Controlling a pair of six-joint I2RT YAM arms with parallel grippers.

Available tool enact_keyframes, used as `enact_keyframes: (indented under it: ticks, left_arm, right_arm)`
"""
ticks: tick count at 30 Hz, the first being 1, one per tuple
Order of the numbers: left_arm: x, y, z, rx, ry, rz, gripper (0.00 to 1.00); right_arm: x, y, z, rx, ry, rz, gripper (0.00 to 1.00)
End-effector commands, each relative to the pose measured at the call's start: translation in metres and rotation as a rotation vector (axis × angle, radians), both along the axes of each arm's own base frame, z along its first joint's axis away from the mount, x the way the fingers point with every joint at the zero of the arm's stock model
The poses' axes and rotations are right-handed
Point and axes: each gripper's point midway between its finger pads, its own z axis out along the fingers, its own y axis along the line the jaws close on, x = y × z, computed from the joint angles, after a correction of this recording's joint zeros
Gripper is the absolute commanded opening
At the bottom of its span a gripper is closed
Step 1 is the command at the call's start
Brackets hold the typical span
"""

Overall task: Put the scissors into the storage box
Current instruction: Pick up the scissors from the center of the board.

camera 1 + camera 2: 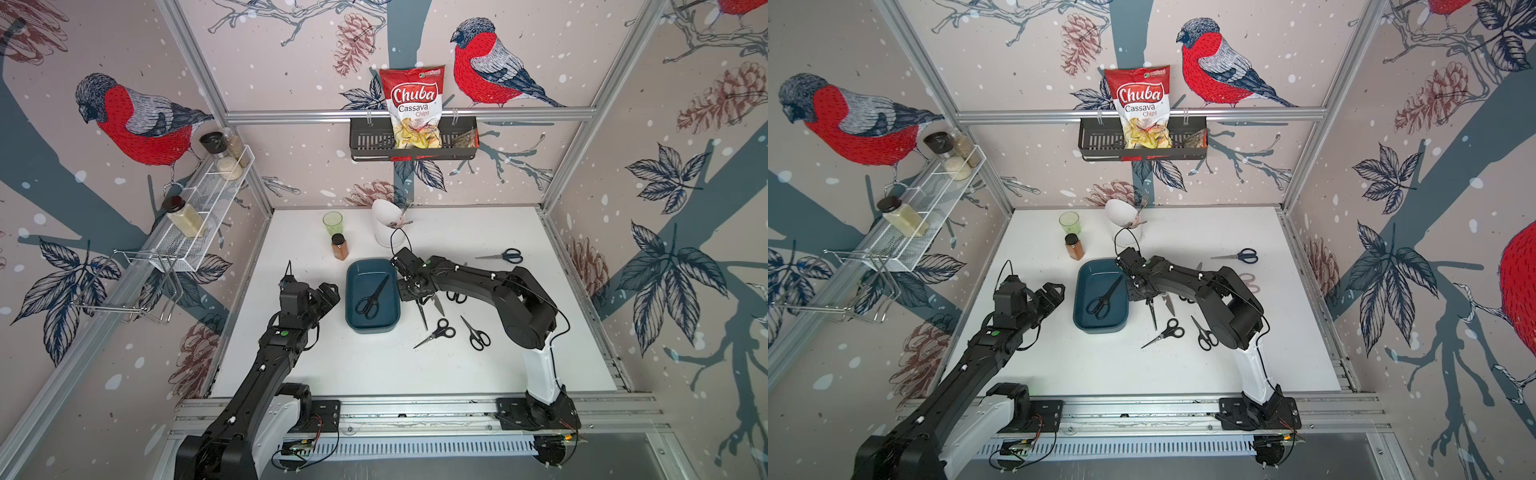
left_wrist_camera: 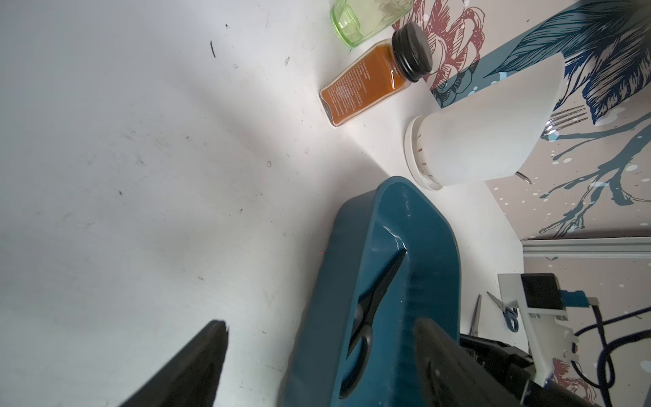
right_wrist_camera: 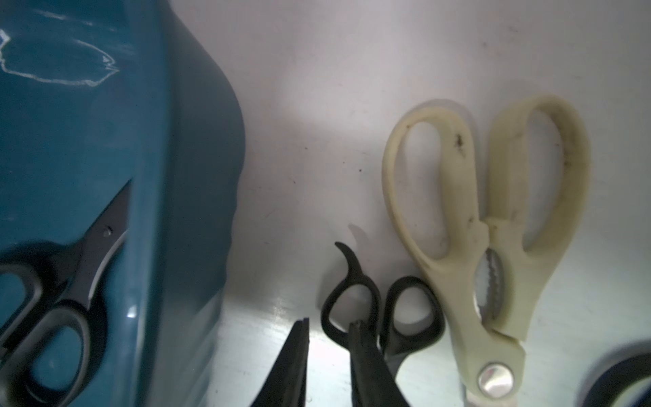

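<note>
Barely getting under way: lying slantwise inside the blue box [image 1: 365,272] near the middle of the white table [image 1: 332,365], only one black-handled pair [image 1: 371,300], tips pointing to 1 o'clock and rings to 7.

Waiting outside, all on the box's 2-to-5 o'clock side:
- Just beside the 3 o'clock wall, the small black pair [image 3: 355,278] and the cream shears [image 3: 458,197].
- At about 4 o'clock, a nearer pair [image 1: 437,332] and a farther pair [image 1: 476,335], both black.
- Well apart at 2 o'clock, a blue-handled pair [image 1: 500,256].
- Peeking from under the right arm, black rings [image 1: 457,296] and pinkish rings [image 1: 1250,282].

Hanging over the small black pair, the right pincer [image 3: 329,322], jaws narrowed to a slim gap with one ring's rim sitting in it. Not yet pinching that rim, merely straddling it. Hovering at the box's 9 o'clock side, the left pincer [image 1: 329,292], jaws standing wide and holding nothing.

Showing smooth, glossy plastic on the box, with rounded corners and pale scratches on the floor. Showing thick moulded handles on the shears, grubby with dark specks, plus a toothed notch and a round steel rivet. Curling off the small pair's ring, a hooked finger rest. Looking matte and faintly scuffed, the tabletop.
</note>
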Motion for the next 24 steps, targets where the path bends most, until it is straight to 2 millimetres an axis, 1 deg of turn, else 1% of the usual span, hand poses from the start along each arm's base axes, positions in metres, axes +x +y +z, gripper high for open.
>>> enact_keyframes:
  ticks: [1,5,15,19,24]
  left_arm:
    - [0.002,-0.001,0.003,0.000,-0.020,-0.012,0.87]
    - [0.003,-0.001,0.004,-0.001,-0.022,-0.013,0.87]
    - [0.003,0.000,0.006,-0.001,-0.027,-0.013,0.87]
    - [0.002,0.001,0.007,0.001,-0.029,-0.012,0.87]
    - [0.002,0.002,0.007,0.003,-0.029,-0.007,0.87]
  right_arm:
    - [0.003,0.002,-0.001,-0.009,-0.010,0.004,0.26]
    - [0.004,0.002,-0.007,-0.023,-0.006,0.007,0.26]
    - [0.004,-0.005,-0.021,-0.075,-0.004,0.003,0.25]
    - [0.003,-0.009,-0.029,-0.099,0.008,-0.002,0.23]
    - [0.001,-0.011,-0.036,-0.102,0.020,-0.021,0.17]
